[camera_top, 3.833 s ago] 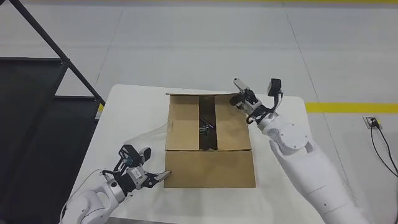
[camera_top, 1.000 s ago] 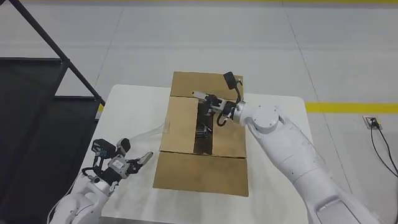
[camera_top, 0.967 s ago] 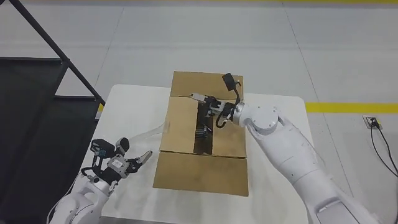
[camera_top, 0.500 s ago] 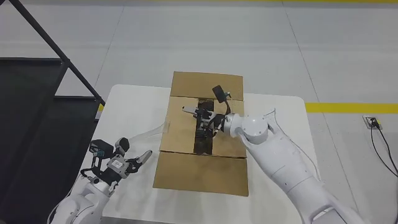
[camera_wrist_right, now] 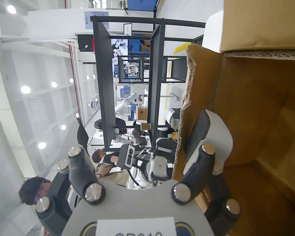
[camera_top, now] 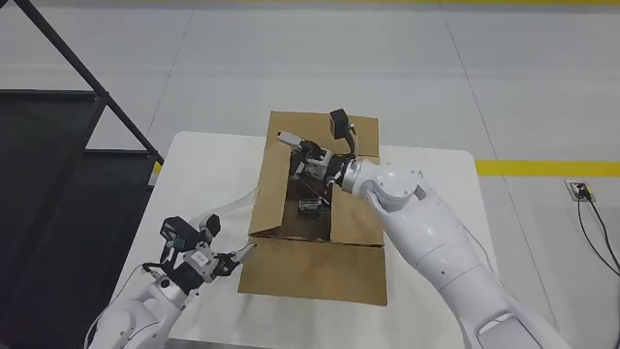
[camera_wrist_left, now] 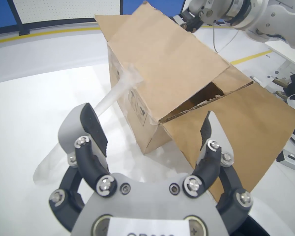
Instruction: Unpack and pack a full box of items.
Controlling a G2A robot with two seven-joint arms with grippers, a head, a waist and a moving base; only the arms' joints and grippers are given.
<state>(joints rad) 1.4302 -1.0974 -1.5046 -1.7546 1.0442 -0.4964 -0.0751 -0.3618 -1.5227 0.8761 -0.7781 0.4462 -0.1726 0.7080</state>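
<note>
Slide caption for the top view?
Unpacking setup: right end effector at the box's raised flap, left end effector open beside the front corner.

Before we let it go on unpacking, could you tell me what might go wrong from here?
The right gripper is open, and the raised flap stands between its fingers unclamped, so it could drop shut. The loose tape strip trails from the box toward the open left gripper and could stick to it, dragging the box.
</note>
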